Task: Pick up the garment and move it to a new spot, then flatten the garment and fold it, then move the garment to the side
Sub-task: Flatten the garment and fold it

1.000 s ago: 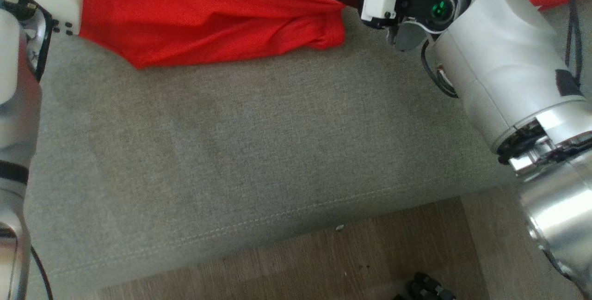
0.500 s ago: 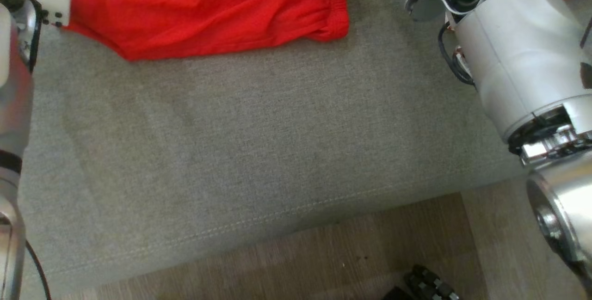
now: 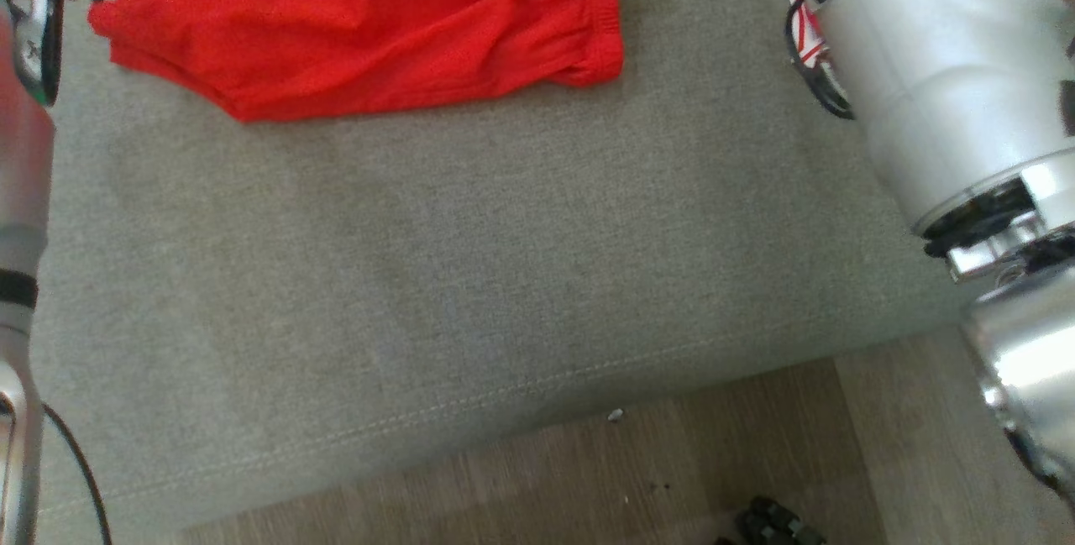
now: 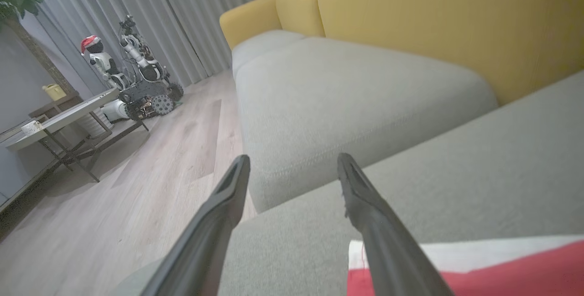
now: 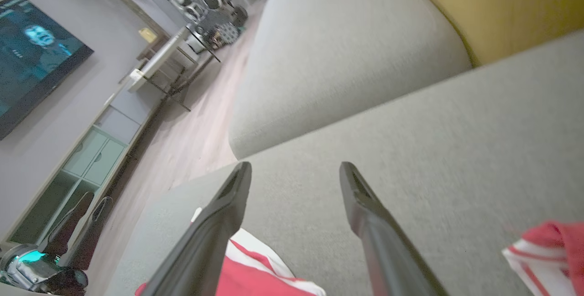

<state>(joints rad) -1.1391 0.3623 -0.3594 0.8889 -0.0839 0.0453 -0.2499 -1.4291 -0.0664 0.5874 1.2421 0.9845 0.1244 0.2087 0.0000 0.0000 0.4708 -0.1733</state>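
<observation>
Red garment (image 3: 361,33) is lying rumpled on the grey sofa seat (image 3: 470,276), at the top of the head view, well back from the front seam. Left gripper (image 4: 293,159) is hovering over the seat with fingers spread wide, gripping nothing; the garment's red-and-white edge is showing beside one finger. Right gripper (image 5: 295,167) is also standing wide and empty, red cloth lying below its fingers. Yellow backrest (image 4: 433,22) is rising behind.
</observation>
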